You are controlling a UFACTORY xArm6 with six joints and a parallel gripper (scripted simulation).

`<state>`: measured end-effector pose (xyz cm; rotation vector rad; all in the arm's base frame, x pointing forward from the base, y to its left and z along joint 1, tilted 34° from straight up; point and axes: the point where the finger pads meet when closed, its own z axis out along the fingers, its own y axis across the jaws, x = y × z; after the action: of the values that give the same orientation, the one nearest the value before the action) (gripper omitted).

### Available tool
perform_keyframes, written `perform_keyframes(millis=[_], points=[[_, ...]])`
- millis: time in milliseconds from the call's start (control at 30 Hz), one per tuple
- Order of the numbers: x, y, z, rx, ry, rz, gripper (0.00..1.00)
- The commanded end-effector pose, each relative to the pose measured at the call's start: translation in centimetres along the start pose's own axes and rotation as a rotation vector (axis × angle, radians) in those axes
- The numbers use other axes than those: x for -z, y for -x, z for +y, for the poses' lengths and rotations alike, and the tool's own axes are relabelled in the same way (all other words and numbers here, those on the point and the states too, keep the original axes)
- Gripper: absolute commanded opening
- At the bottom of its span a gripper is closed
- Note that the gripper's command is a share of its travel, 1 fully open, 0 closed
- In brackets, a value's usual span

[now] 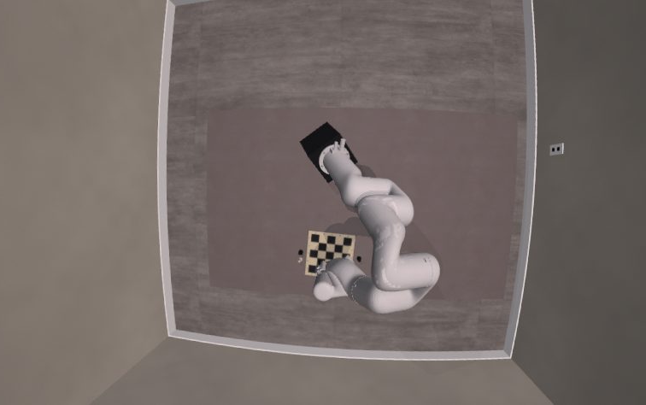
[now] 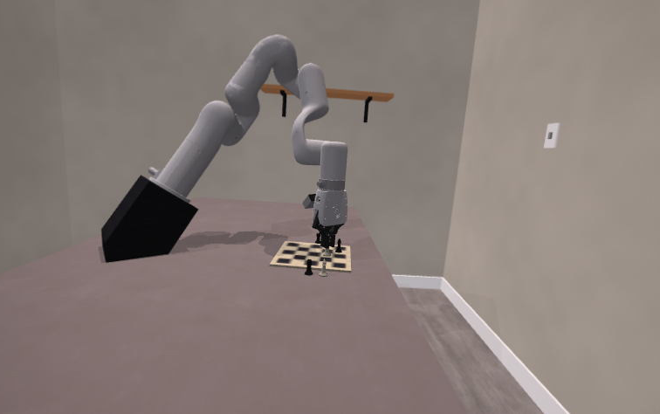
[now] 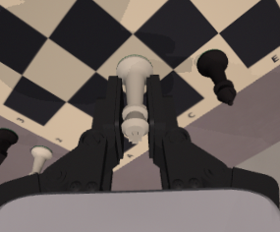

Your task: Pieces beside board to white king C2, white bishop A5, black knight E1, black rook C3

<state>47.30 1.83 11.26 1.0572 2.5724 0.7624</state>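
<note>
My gripper (image 3: 135, 93) (image 2: 326, 245) is shut on the white king (image 3: 134, 84) (image 2: 326, 252) and holds it upright, low over the chessboard (image 3: 44, 74) (image 2: 281, 262) (image 1: 309, 271), near the board's corner by the letters A and C. I cannot tell whether its base touches the board. A white bishop (image 3: 40, 156) (image 2: 324, 268) (image 1: 300, 260) and a black piece (image 3: 2, 146) (image 2: 308, 267) (image 1: 300, 251) stand on the table beside the board's digit edge. Another black piece (image 3: 216, 74) (image 2: 338, 245) (image 1: 359, 259) stands on the board at the letter edge, between C and E.
The arm's black base (image 1: 321, 143) (image 2: 145, 221) stands on the brown table (image 2: 219, 334) behind the board. The table's right edge (image 2: 374, 257) runs close to the board. A wooden shelf (image 2: 353, 94) hangs on the far wall.
</note>
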Motion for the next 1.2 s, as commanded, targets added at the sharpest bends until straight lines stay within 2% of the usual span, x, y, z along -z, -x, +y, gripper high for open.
perform_keyframes(millis=[0,733,767,833,867,933,967,1033,1067,1167], points=[[0.08,0.09,0.08,0.001,0.002,-0.002,0.00],[0.08,0.09,0.08,0.001,0.002,-0.002,0.00],[0.08,0.09,0.08,0.001,0.002,-0.002,0.08],[0.08,0.09,0.08,0.001,0.002,-0.002,0.08],[0.08,0.09,0.08,0.001,0.002,-0.002,0.17],[0.08,0.09,0.08,0.001,0.002,-0.002,0.17],[0.08,0.09,0.08,0.001,0.002,-0.002,0.25],[0.08,0.09,0.08,0.001,0.002,-0.002,0.25],[0.08,0.09,0.08,0.001,0.002,-0.002,0.34],[0.08,0.09,0.08,0.001,0.002,-0.002,0.34]])
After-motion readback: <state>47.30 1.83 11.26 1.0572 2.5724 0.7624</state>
